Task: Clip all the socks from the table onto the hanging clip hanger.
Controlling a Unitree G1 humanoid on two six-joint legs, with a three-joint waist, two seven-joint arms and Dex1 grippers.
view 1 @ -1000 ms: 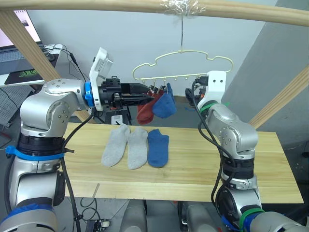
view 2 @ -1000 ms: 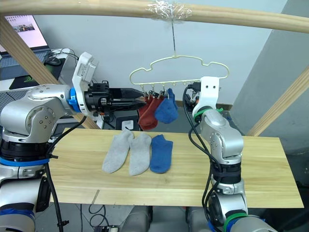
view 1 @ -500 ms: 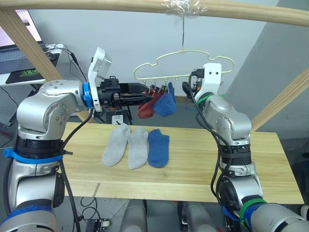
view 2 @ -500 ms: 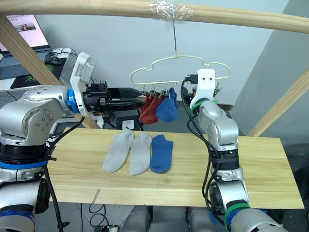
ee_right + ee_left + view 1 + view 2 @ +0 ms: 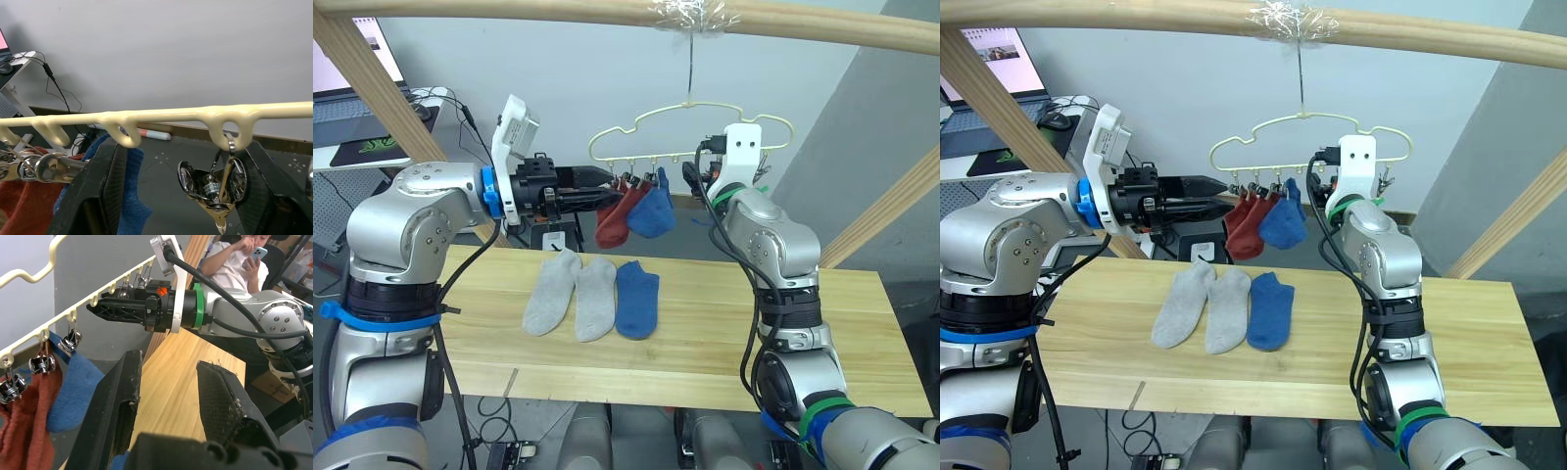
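Left gripper: fingers spread, empty, beside the clip hanger.
Right gripper: fingers spread either side of a hanger clip, gripping nothing.

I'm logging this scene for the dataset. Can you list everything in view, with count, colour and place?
Socks on table: three, two light grey, one blue, side by side.
Socks on clip hanger: two rust red, one blue.
Free clip: metal, on hanger.
Wooden pole: overhead.
Laptop: far left desk.
Person: seated, with a phone.
Left end effector: open, by hung socks.
Right end effector: open, at the hanger.
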